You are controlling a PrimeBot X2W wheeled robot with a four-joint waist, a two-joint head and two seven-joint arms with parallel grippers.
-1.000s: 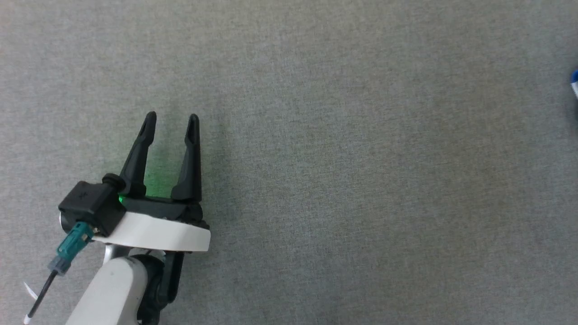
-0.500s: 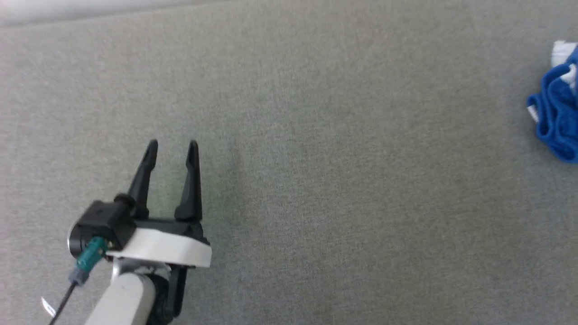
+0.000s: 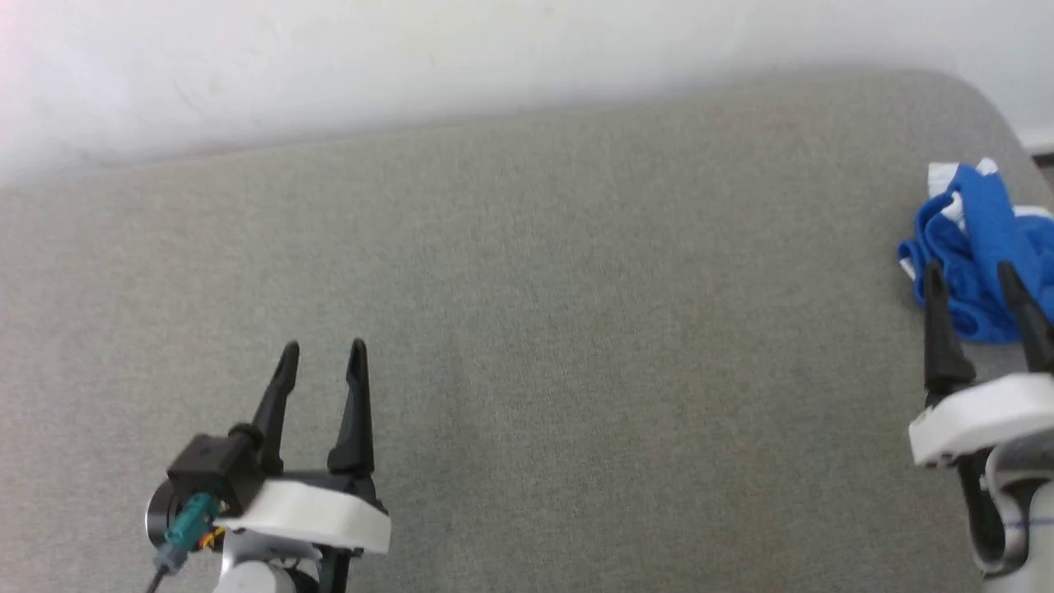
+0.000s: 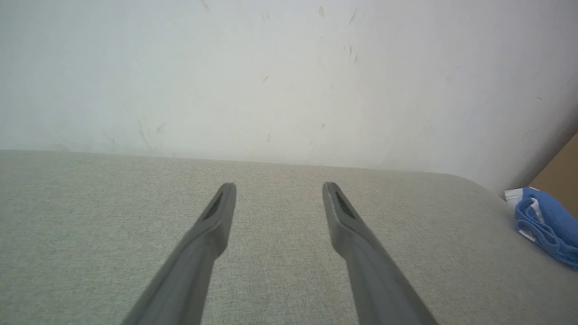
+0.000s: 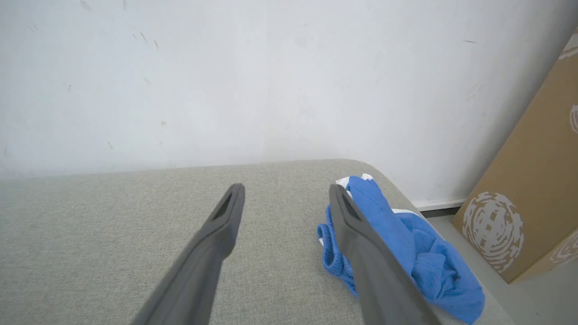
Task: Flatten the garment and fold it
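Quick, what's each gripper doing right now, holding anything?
Left gripper: open, holding nothing.
Right gripper: open, holding nothing, pointing at the garment.

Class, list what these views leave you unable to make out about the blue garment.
- Head view: the garment runs off the right edge, and the jaws of the right gripper cover its near part.
- Right wrist view: one jaw hides the garment's middle. It is crumpled, so its type and any print are unreadable.
- Left wrist view: the garment is cut by the right edge.
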